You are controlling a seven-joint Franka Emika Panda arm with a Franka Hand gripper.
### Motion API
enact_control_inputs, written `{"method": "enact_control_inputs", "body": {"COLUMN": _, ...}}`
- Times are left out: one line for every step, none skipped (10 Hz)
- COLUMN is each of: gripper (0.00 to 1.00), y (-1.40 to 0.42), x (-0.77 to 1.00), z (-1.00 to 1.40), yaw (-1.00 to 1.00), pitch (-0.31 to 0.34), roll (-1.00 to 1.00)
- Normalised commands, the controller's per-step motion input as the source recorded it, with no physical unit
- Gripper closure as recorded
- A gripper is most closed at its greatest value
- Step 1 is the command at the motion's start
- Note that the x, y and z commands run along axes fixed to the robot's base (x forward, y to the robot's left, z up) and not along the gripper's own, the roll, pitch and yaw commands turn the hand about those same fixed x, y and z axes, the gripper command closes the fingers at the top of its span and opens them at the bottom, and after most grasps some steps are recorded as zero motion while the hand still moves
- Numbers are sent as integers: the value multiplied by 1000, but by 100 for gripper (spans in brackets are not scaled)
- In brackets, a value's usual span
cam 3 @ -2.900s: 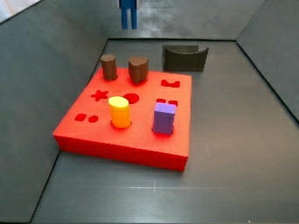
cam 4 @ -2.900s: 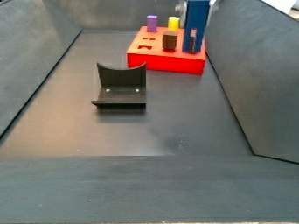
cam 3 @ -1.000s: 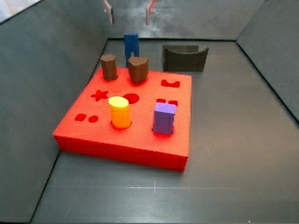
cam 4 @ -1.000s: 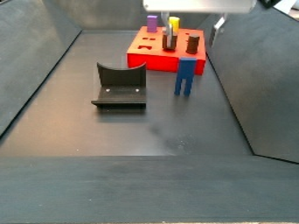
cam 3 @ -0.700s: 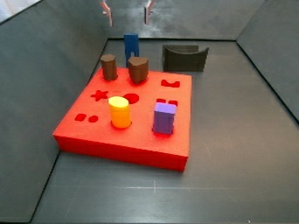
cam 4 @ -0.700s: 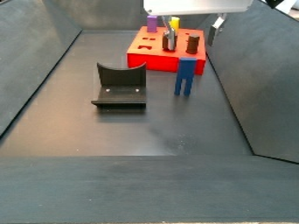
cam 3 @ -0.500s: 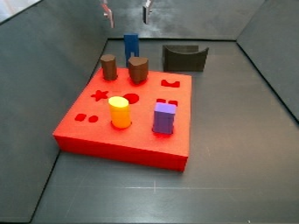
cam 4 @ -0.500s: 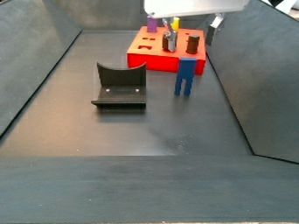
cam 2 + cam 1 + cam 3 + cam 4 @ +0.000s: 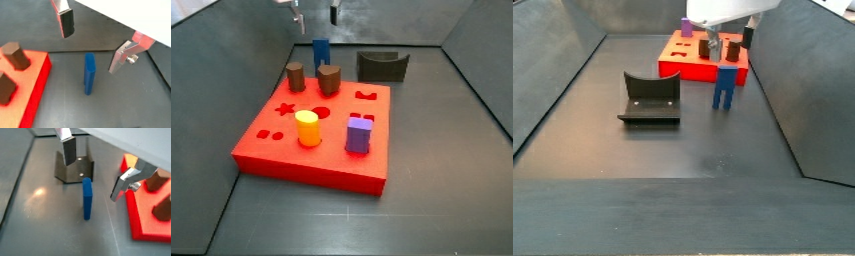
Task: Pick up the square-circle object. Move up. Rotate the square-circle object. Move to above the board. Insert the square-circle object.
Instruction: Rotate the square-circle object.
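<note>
In a wrist view the gripper [image 9: 95, 165] stands wide open, its two silver fingers [image 9: 66, 147] well apart with nothing between them. Below the gap the square-circle object [image 9: 87, 198] stands upright on the grey floor, touched by neither finger. Behind it sits the dark grey holder [image 9: 73, 169], and the board [image 9: 147, 213] lies to one side with brown cylinders [image 9: 159, 180] rising from it.

In the other wrist picture the gripper [image 9: 93, 39] shows the same wide spread, one dark pad [image 9: 66, 23] plain to see, and the square-circle object [image 9: 89, 74] stands free beneath, just beside the edge of the board [image 9: 33, 100].

In a side view the gripper [image 9: 315, 13] hangs above the square-circle object [image 9: 321, 52], fingertips clear of its top. The piece stands on the floor just behind the board [image 9: 318, 160], near the holder [image 9: 382, 66]. A yellow peg [image 9: 307, 128] and a purple block [image 9: 360, 134] stand on the board.

In the remaining side view the gripper [image 9: 728, 33] is over the square-circle object [image 9: 724, 87], which stands just beside the board [image 9: 700, 68]; the holder [image 9: 649, 98] lies well apart from it.
</note>
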Motion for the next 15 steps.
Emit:
{"method": "enact_control_inputs", "body": {"gripper": 0, "y": 1, "x": 36, "z": -36, "yaw": 1000, "pitch": 2, "roll": -3}}
{"method": "enact_control_inputs", "body": {"gripper": 0, "y": 1, "x": 36, "z": -36, "yaw": 1000, "pitch": 2, "roll": -3}}
{"method": "enact_control_inputs", "body": {"gripper": 0, "y": 1, "x": 36, "z": -36, "yaw": 1000, "pitch": 2, "roll": -3}}
{"method": "enact_control_inputs", "body": {"gripper": 0, "y": 1, "x": 37, "z": -36, "yaw": 1000, "pitch": 2, "roll": -3}}
{"method": "enact_control_inputs", "body": {"gripper": 0, "y": 1, "x": 37, "z": -35, "yaw": 1000, "pitch": 3, "roll": -3}}
{"method": "enact_control_inputs", "body": {"gripper": 0, "y": 0, "x": 37, "z": -35, "yaw": 1000, "pitch": 3, "roll": -3}}
{"method": "enact_control_inputs", "body": {"gripper": 0, "y": 0, "x": 37, "z": -35, "yaw": 1000, "pitch": 3, "roll": -3}}
{"method": "enact_control_inputs", "body": {"gripper": 0, "y": 0, "x": 37, "z": -35, "yaw": 1000, "pitch": 3, "roll": -3}}
{"method": "enact_control_inputs", "body": {"gripper": 0, "y": 0, "x": 37, "z": -35, "yaw": 1000, "pitch": 3, "roll": -4}}
{"method": "enact_control_inputs", "body": {"gripper": 0, "y": 0, "x": 37, "z": -35, "yaw": 1000, "pitch": 3, "roll": -4}}
{"method": "enact_control_inputs", "body": {"gripper": 0, "y": 0, "x": 37, "z": -35, "yaw": 1000, "pitch": 3, "roll": -4}}
{"method": "enact_control_inputs", "body": {"gripper": 0, "y": 0, "x": 37, "z": -34, "yaw": 1000, "pitch": 3, "roll": -4}}
{"method": "enact_control_inputs", "body": {"gripper": 0, "y": 0, "x": 37, "z": -34, "yaw": 1000, "pitch": 3, "roll": -4}}
{"method": "enact_control_inputs", "body": {"gripper": 0, "y": 0, "x": 37, "z": -34, "yaw": 1000, "pitch": 3, "roll": -4}}
{"method": "enact_control_inputs", "body": {"gripper": 0, "y": 0, "x": 37, "z": -34, "yaw": 1000, "pitch": 4, "roll": -5}}
